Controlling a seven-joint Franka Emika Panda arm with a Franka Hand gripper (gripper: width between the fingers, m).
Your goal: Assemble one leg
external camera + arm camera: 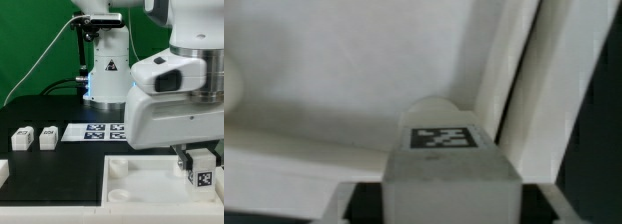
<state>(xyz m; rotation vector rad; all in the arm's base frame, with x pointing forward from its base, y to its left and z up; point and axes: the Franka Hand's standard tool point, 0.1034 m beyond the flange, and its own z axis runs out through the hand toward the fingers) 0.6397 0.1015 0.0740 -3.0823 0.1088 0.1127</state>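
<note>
From my remote seat: the two-finger gripper point(200, 166) is clamped on a small white rectangular plastic leg block point(201, 172) with a black-and-white tag facing out, held over the large white square tray-like part point(150, 182) near its edge on the exterior view's right. On the wrist view the same block point(448, 160) stands upright in the jaws with the tray's raised white rim point(523, 100) just beside it; can't tell if it's touching the tray floor. Two more small white tagged blocks point(34, 137) sit close together on the black table point(60, 175), next to the flat white marker board point(95, 131).
</note>
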